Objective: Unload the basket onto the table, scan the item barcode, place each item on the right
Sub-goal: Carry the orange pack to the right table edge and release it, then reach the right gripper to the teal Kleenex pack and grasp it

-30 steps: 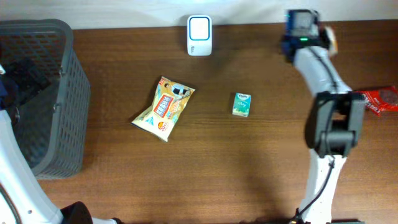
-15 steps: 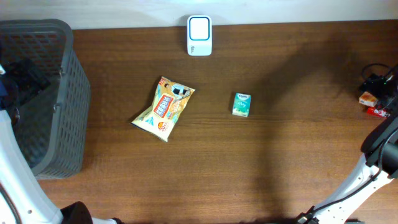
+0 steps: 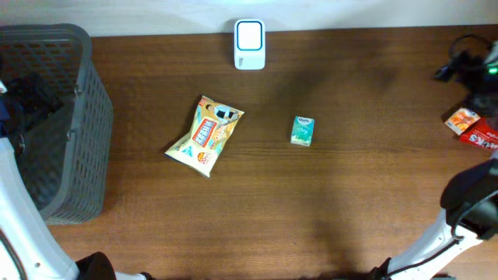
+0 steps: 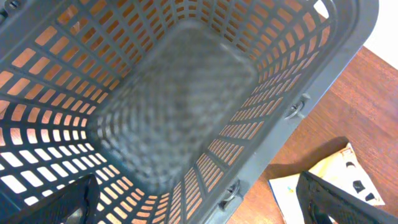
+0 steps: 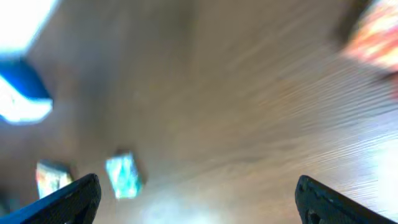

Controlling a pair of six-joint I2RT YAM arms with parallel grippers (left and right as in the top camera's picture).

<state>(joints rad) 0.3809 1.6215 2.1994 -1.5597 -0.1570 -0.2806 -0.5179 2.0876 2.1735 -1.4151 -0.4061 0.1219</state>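
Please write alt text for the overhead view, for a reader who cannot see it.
A brown wooden table holds a yellow snack bag and a small green box near its middle, a white scanner at the far edge and a grey basket on the left.

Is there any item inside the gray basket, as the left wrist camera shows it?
No, the basket shows only its bare mesh floor and walls, with nothing lying in it.

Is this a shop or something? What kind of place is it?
Probably a pretend shop checkout on a wooden table: there's a white barcode scanner, a grey shopping basket, and a snack bag and small green box like things you'd buy.
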